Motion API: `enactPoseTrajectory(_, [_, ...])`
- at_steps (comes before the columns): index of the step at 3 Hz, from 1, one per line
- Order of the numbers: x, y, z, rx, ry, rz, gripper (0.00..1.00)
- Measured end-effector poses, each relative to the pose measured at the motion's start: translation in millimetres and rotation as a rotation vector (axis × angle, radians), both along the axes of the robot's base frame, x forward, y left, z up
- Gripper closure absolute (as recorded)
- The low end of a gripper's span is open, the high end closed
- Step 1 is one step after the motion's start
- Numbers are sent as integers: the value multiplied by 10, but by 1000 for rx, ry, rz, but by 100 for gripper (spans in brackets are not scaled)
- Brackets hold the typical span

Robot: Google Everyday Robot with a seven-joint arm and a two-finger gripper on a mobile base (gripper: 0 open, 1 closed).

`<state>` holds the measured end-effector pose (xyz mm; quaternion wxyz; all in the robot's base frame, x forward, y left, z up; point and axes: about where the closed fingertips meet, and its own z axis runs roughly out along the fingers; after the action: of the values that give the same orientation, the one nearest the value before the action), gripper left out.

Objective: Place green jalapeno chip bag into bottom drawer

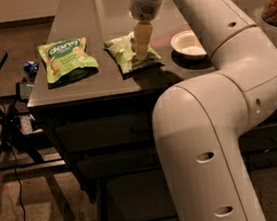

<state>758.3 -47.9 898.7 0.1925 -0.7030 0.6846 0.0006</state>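
The green jalapeno chip bag [123, 55] lies flat on the dark countertop, right of centre. It is muted olive green with small print. My gripper [141, 51] hangs straight down from the white arm and its tip is above the bag's right half, hiding part of it. The bottom drawer [134, 199] is pulled out below the counter, showing a dark interior. My arm's large white body hides the drawer's right side.
A brighter green "dang" bag [65, 58] lies on the counter to the left. A white bowl [186, 43] sits to the right of the gripper. Two shut upper drawers [107, 132] are above the open one. A stand with cables [9, 123] is at the left.
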Motion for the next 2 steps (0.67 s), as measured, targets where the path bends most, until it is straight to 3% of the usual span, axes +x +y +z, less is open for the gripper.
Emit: enactPoseTrajectory(2, [93,27,-239,-15,24,19,0])
